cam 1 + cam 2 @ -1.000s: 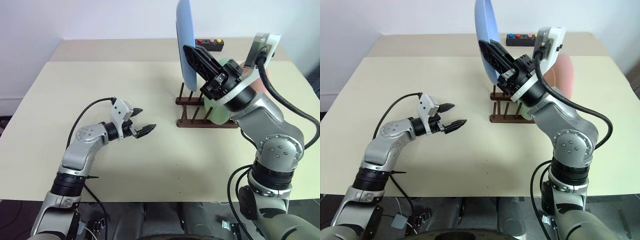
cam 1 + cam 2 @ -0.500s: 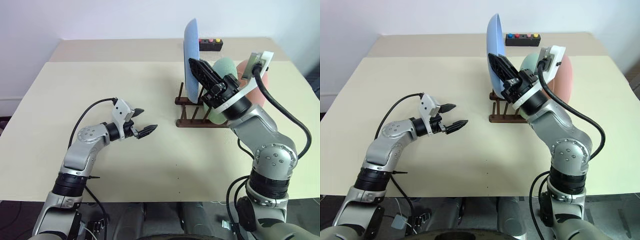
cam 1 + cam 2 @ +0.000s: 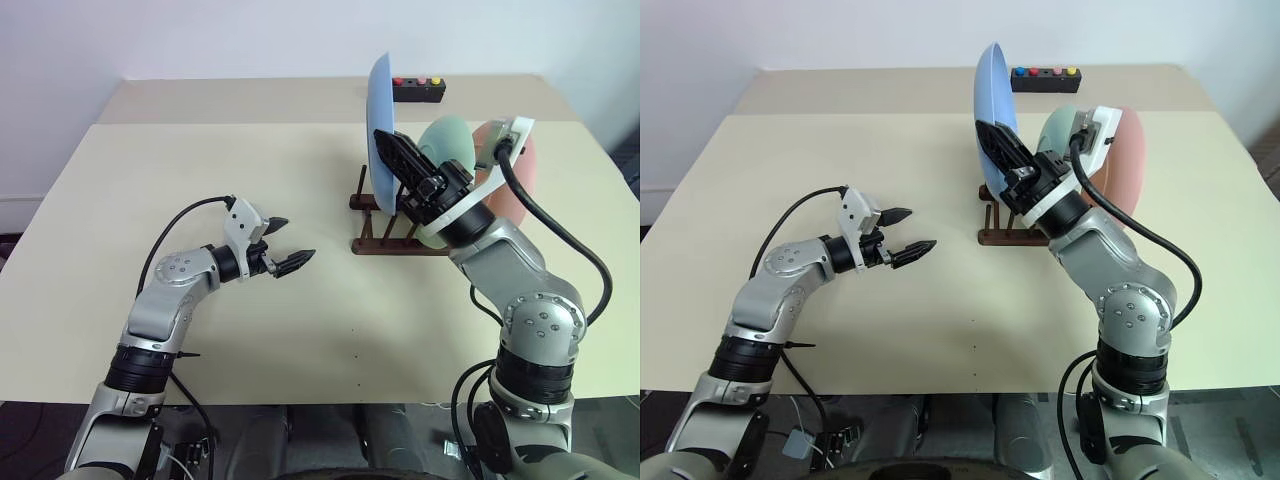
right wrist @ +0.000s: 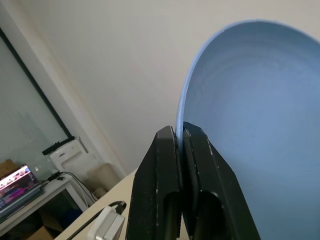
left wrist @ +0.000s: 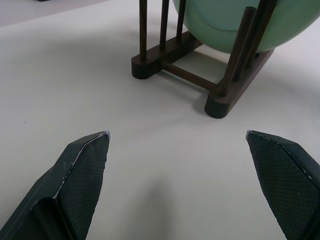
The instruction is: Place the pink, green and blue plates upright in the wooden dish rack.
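Observation:
The blue plate is held upright above the left end of the wooden dish rack, its lower edge not yet down among the pegs. My right gripper is shut on the plate's rim, which shows pinched between the fingers in the right wrist view. The green plate stands upright in the rack's middle, and the pink plate stands behind it at the right end. My left gripper hovers open over the table, left of the rack, with nothing in it.
A black box with coloured buttons lies at the table's far edge behind the rack. The beige table stretches bare to the left and front. The rack's near end and the green plate lie ahead of my left gripper.
My right gripper has brought the blue plate down and rolled it slightly, above the rack towards its left-end pegs. The left arm has stayed still.

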Action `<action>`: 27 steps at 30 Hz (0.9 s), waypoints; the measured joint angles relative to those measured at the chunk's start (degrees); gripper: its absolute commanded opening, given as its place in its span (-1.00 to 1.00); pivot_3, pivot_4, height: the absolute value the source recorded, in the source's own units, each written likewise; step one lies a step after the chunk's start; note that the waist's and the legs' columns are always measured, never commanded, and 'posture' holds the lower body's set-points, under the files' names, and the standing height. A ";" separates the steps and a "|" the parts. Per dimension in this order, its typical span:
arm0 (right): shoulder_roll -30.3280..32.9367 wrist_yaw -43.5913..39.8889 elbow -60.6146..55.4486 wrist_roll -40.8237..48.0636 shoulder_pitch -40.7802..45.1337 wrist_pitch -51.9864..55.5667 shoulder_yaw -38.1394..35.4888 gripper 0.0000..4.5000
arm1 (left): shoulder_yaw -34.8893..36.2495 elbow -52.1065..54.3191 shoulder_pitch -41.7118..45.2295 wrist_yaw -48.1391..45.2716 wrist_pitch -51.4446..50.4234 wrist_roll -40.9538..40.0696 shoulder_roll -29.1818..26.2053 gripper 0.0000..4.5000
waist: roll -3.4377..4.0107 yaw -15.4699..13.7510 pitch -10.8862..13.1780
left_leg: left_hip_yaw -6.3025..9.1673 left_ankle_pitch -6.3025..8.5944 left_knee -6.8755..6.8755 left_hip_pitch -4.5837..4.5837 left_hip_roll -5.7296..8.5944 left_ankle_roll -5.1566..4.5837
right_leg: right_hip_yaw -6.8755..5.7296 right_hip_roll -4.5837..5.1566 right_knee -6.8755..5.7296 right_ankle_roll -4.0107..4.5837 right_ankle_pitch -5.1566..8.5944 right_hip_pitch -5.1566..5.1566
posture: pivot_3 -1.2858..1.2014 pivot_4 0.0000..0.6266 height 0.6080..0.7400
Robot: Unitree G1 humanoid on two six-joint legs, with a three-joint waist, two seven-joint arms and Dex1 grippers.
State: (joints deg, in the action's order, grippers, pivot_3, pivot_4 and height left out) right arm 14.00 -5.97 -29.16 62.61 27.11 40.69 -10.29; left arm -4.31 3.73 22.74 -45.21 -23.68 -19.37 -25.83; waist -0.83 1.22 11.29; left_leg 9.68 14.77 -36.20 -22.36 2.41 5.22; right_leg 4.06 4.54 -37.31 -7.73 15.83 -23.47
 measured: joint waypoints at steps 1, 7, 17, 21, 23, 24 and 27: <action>0.01 -0.03 0.04 0.14 -0.01 0.01 0.01 -1.00 | 0.00 0.15 0.00 -0.14 -0.03 -0.01 0.00 0.99 | 0.00 0.00 0.00 | 0.00 0.00 0.00 0.00 0.00 0.00 | 0.00 0.00 0.00 0.00 0.00 0.00 | 0.03 -0.52 1.00; 0.21 -0.53 0.02 1.85 0.04 0.04 0.71 -1.00 | 0.00 1.01 0.01 -0.73 -0.39 -0.02 0.00 0.99 | 0.00 0.00 0.00 | 0.00 0.00 0.00 0.00 0.00 0.00 | 0.00 0.00 0.00 0.00 0.00 0.00 | 0.03 -0.52 1.00; 0.60 -0.50 0.21 3.13 0.54 -0.03 0.87 -1.00 | -0.01 1.01 0.01 -0.81 -0.68 0.00 0.10 0.99 | 0.00 0.00 0.00 | 0.00 0.00 0.01 0.00 0.00 0.00 | 0.00 0.00 0.00 0.00 0.00 0.00 | 0.03 -0.52 1.00; 0.59 -0.52 0.93 2.76 -0.13 -0.27 0.85 -1.00 | -0.01 1.01 0.00 -0.81 -0.67 0.00 0.10 0.99 | 0.00 -0.01 0.00 | 0.00 0.00 0.01 0.00 0.00 0.00 | 0.00 0.00 0.01 0.00 0.00 0.00 | 0.03 -0.52 1.00; 0.60 -0.56 1.37 2.41 -0.51 -0.68 0.80 -1.00 | -0.01 1.02 0.00 -0.82 -0.67 0.01 0.10 0.99 | 0.00 -0.01 0.00 | 0.00 0.00 0.01 0.00 0.00 0.00 | 0.00 0.00 0.01 0.00 0.00 0.00 | 0.03 -0.52 1.00; 0.59 -0.61 1.48 2.22 -0.95 -1.14 0.64 -1.00 | -0.01 1.02 0.00 -0.83 -0.67 0.01 0.10 0.99 | 0.00 -0.01 0.00 | 0.00 0.00 0.01 0.00 0.00 0.00 | 0.00 0.00 0.01 0.00 0.00 0.00 | 0.03 -0.52 1.00; 0.59 -0.86 1.48 2.32 -1.23 -1.66 0.34 -1.00 | -0.03 1.02 0.00 -0.86 -0.67 0.01 0.10 0.99 | 0.00 0.03 0.00 | 0.00 0.00 0.01 0.00 0.00 0.00 | 0.00 0.00 0.01 0.00 0.00 0.00 | 0.03 -0.52 1.00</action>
State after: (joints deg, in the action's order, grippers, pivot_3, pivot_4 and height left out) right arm 14.59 -6.83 -27.68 64.93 25.88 39.03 -9.95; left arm -4.33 4.75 22.74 -46.07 -24.34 -19.36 -25.73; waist -0.83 1.25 11.29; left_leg 9.67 14.77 -36.19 -22.36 2.41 5.22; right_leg 4.06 4.54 -37.30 -7.73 15.83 -23.48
